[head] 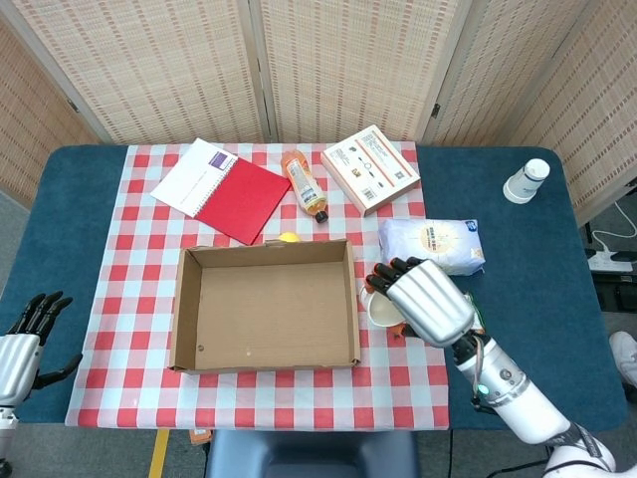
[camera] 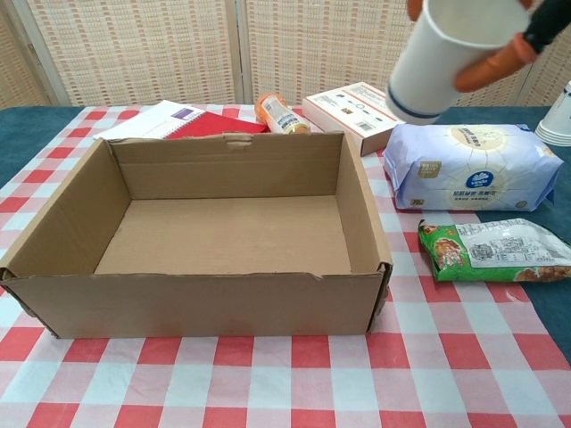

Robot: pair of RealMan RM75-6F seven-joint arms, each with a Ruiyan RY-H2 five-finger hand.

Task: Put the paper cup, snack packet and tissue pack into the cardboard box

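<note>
Paper cup: I see the paper cup (camera: 451, 55) lifted clear of the bench (head: 80, 179), tilted, white with a dark band near its base; the head view shows its open mouth turned up and away from the box.
Right hand: my right hand (head: 430, 299) holds the cup, its fingers (camera: 492, 68) wrapped around the wall, orange pads pressing on it.
Left hand: my left hand (head: 25, 334) hangs off the near left bench corner, fingers spread, holding nothing.
Cardboard box: the cardboard box (head: 189, 309) sits open just left of the right fingers; I see nothing inside it. Its right wall stands between the cup and the box floor.
Tissue pack: the tissue pack (camera: 471, 166) lies flat just beyond the right fingers, pale blue and white.
Snack packet: the snack packet (camera: 495, 251) lies flat, green with a white label, below the right fingers in the chest view; mostly hidden under my hand in the head view.
Surroundings: a red notebook (head: 237, 197), an orange bottle (head: 305, 184) and a flat printed carton (head: 370, 167) lie beyond the box. A second white cup (head: 526, 181) stands well apart at the far right.
</note>
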